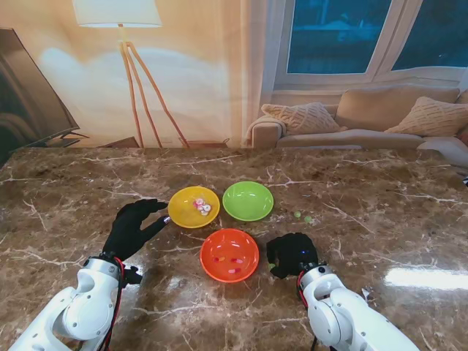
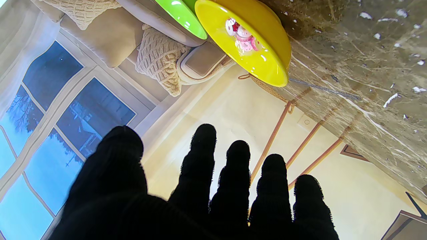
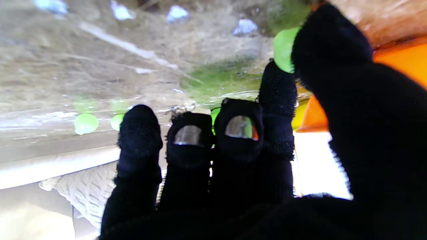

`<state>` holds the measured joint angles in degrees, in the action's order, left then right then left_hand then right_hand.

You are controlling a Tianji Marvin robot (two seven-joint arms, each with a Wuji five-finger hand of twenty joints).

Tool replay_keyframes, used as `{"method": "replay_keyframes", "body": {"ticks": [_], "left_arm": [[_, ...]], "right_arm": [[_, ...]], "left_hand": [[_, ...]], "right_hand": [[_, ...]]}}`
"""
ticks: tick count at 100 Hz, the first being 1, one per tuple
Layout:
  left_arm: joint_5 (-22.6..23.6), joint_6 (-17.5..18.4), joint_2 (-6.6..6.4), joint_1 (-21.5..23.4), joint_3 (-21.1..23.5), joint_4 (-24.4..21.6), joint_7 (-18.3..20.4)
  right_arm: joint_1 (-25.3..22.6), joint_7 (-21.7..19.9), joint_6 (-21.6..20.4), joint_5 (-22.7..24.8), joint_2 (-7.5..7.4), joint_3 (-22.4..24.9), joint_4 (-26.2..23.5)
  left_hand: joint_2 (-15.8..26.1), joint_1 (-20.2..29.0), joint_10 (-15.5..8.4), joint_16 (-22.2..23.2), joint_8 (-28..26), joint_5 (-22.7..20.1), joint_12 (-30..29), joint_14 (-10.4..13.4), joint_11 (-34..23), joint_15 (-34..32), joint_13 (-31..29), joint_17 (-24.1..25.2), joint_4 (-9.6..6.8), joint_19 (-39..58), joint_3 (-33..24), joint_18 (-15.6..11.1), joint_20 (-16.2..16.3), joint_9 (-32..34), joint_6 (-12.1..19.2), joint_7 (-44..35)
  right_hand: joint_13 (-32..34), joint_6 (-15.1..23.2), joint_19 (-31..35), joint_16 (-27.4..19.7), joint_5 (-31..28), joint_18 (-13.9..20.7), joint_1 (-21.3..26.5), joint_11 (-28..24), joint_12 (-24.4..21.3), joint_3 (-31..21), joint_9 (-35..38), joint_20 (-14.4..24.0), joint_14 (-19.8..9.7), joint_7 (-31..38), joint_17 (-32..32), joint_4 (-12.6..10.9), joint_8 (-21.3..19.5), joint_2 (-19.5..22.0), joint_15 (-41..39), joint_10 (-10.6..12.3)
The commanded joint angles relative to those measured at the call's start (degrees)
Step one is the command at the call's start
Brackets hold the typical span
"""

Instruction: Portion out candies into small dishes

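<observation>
Our right hand (image 1: 291, 254) sits low on the table, just right of the orange dish (image 1: 229, 254), fingers curled. In the wrist view a green candy (image 3: 283, 50) shows between thumb and index tip, so it looks pinched, but the view's blurry & we can't be sure the grip is firm. Our left hand (image 1: 136, 225) hovers above the marble w/ fingers spread, holding nothing, its fingertips just beside the yellow dish (image 1: 194, 207).

Doing this step well, as we judge it: keep the pinch light but closed, lift straight up before going sideways so the candy doesn't drag on the table, carry it over the middle of whichever dish it's meant for & let go low so it doesn't bounce out. The green dish (image 1: 248, 200) looks the likely match by colour, but that's a guess. Left hand shd stay put, steadying nothing, out of the way.

Counts: 3 dishes — yellow, green, orange — in a tight triangle, rims near or touching. Yellow holds a small cluster of pink-white candies (image 1: 202, 207), approx 3–4, too small to count exactly. Orange holds 3 two-tone bits, one red/yellow and two red/pink. Green looks empty. 2 loose green candies (image 1: 303, 216) lie on the table right of the green dish, plus the one at our fingertips.
</observation>
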<state>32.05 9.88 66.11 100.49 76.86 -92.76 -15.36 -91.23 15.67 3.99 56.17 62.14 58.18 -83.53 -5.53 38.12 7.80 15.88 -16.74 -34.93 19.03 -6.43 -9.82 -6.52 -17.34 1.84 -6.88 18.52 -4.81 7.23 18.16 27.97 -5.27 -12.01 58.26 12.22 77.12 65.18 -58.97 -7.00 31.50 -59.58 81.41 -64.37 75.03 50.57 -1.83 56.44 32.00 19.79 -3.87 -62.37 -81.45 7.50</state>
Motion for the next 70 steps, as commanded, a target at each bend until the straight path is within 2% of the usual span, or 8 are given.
{"method": "replay_keyframes", "body": {"ticks": [1, 46, 67, 70], "left_arm": [[-0.04, -0.13, 0.0, 0.28, -0.13, 0.0, 0.02], [0.09, -0.11, 0.05, 0.17, -0.16, 0.17, -0.37], [0.17, -0.08, 0.07, 0.18, -0.09, 0.18, -0.51], [0.17, -0.07, 0.07, 0.19, -0.07, 0.19, -0.52]], "right_arm": [[-0.52, -1.03, 0.08, -0.11, -0.04, -0.01, 0.56], [-0.55, -1.44, -1.39, -0.37, -0.12, 0.45, 0.63], [-1.2, -1.51, -2.03, 0.35, -0.23, 1.5, -0.7], [-1.25, -1.59, -2.12, 0.49, -0.27, 1.63, -0.85]], "left_hand": [[2.07, 0.12, 0.82, 0.85, -1.13, 0.36, 1.05, -0.24, -0.78, 0.39, -0.42, 0.6, 0.05, -1.15, 1.28, -1.34, 0.76, 1.35, 0.7, -0.14], [2.17, 0.05, 0.75, 1.23, -1.11, 0.48, 1.74, -0.22, -0.71, 0.49, -0.24, 0.87, 0.12, -1.12, 1.39, -1.19, 0.55, 1.06, 0.78, -0.14], [2.19, 0.05, 0.82, 1.26, -1.12, 0.44, 1.82, -0.19, -0.7, 0.54, -0.25, 0.87, 0.13, -1.18, 1.42, -1.15, 0.53, 1.14, 0.73, -0.17], [2.18, 0.03, 0.81, 1.27, -1.11, 0.51, 1.82, -0.23, -0.66, 0.55, -0.24, 0.9, 0.13, -1.2, 1.44, -1.13, 0.52, 1.1, 0.67, -0.13]], "right_hand": [[1.8, 3.47, 2.47, 0.59, -3.04, -0.78, 2.42, -1.88, -0.01, -0.11, 2.75, -0.04, -2.52, 4.21, -0.11, 1.25, -0.89, 1.33, -2.16, 0.42], [1.01, 4.04, 1.64, 0.48, -3.11, -0.91, 5.02, -3.1, 2.56, -1.0, 2.2, -0.3, -2.06, 5.16, -1.0, -0.62, -3.18, 4.94, -1.5, -0.68], [0.74, 5.1, 1.4, 0.56, -2.92, -0.89, 5.13, -2.85, 3.96, -1.24, 2.16, -0.27, -2.06, 5.3, -1.22, -0.85, -6.75, 5.58, -1.34, -0.81], [0.74, 5.19, 1.35, 0.62, -3.02, -0.89, 5.15, -2.78, 4.51, -1.38, 2.16, -0.21, -2.06, 4.44, -1.21, -0.87, -8.49, 5.6, -1.31, -0.85]]}}
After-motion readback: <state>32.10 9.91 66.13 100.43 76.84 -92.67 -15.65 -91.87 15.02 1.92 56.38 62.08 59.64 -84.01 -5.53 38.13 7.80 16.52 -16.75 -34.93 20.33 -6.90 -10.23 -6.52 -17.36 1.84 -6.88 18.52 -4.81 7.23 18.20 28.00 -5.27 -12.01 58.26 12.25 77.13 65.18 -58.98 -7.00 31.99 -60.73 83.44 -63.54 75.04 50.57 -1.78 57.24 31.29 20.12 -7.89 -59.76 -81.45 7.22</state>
